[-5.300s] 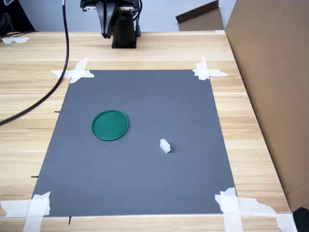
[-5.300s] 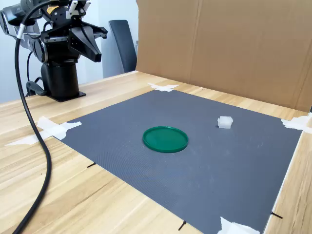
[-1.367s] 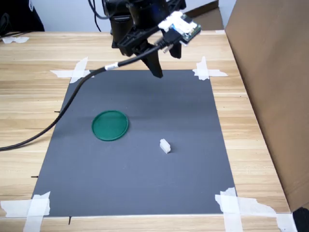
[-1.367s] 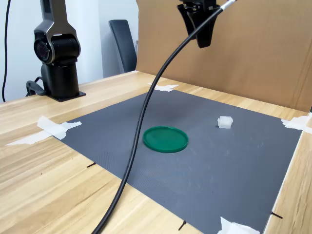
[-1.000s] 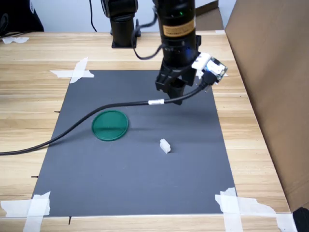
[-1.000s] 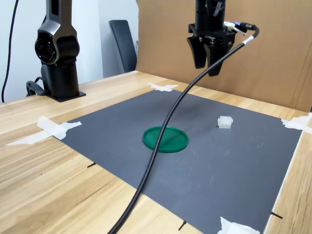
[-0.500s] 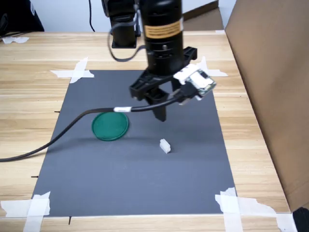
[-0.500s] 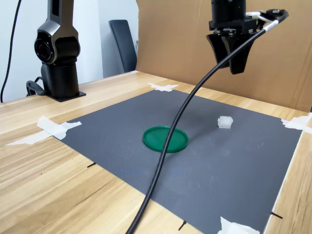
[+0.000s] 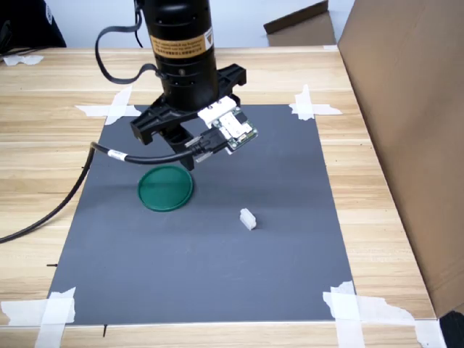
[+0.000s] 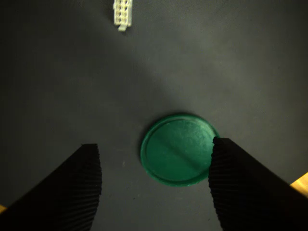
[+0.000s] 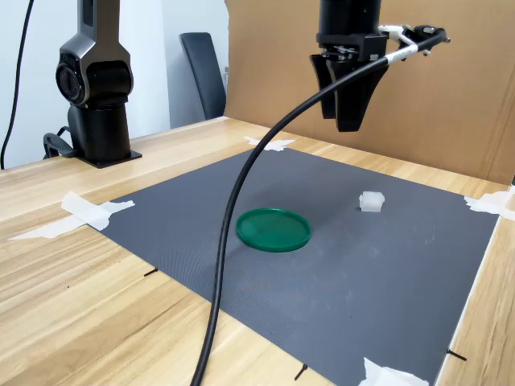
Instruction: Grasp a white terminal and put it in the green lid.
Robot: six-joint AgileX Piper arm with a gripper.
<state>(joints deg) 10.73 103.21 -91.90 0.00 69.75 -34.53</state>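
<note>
The green lid (image 9: 165,188) (image 11: 273,229) lies flat on the dark grey mat (image 9: 217,275). The white terminal (image 9: 248,219) (image 11: 371,201) rests on the mat, to the first exterior view's right of the lid and nearer the camera. My gripper (image 9: 177,148) (image 11: 338,121) hangs well above the mat, pointing down, roughly over the lid's far edge. In the wrist view the gripper (image 10: 155,147) is open, its dark fingers (image 10: 72,192) wide apart with nothing between them. Below them lies the lid (image 10: 179,148), and the terminal (image 10: 122,13) sits off at the frame edge.
A tall cardboard wall (image 9: 406,145) (image 11: 386,80) stands along the first exterior view's right side. White tape strips (image 9: 112,109) hold the mat's corners to the wooden table (image 9: 43,145). A black cable (image 9: 43,221) (image 11: 233,241) trails from the wrist. The arm's base (image 11: 96,104) stands at the table's far edge.
The open gripper has swung to the first exterior view's left, from above the spot near the terminal to above the lid. Lid and terminal have not moved.
</note>
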